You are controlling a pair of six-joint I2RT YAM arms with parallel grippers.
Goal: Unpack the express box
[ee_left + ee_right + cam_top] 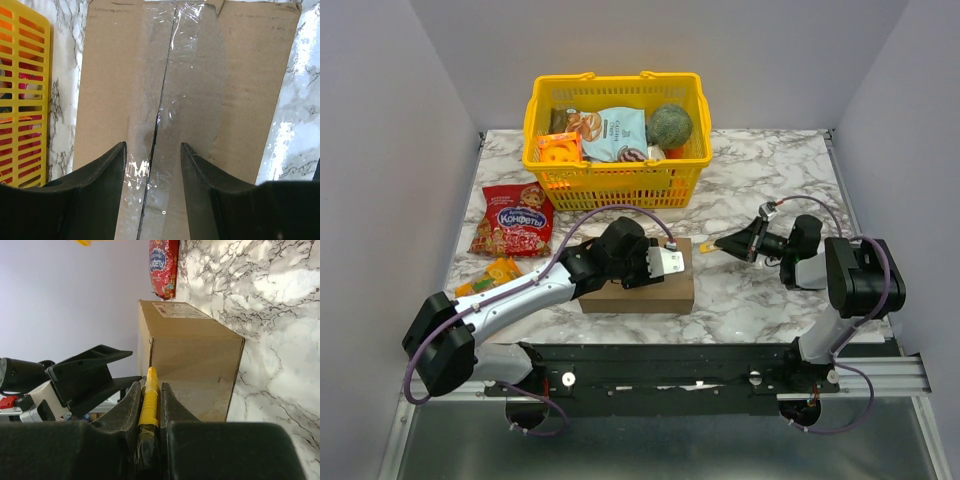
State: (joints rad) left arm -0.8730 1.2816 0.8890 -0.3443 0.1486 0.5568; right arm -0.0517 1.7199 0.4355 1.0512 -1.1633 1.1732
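Observation:
The express box [655, 295] is a brown carton lying flat at the near middle of the table, flaps shut, with clear tape along its top seam [162, 100]. My left gripper [675, 262] is open just above the box top, its fingers [107, 175] on either side of the seam. My right gripper [738, 243] is to the right of the box and shut on a thin yellow tool [712, 246]. The tool's tip [151, 377] points at the box's end face [192, 370], level with its top edge. The left gripper also shows in the right wrist view [95, 370].
A yellow shopping basket [620, 180] filled with groceries stands at the back centre, its side visible in the left wrist view [22, 100]. A red candy bag [512, 220] and a small orange packet [490, 273] lie on the left of the marble table [770, 160].

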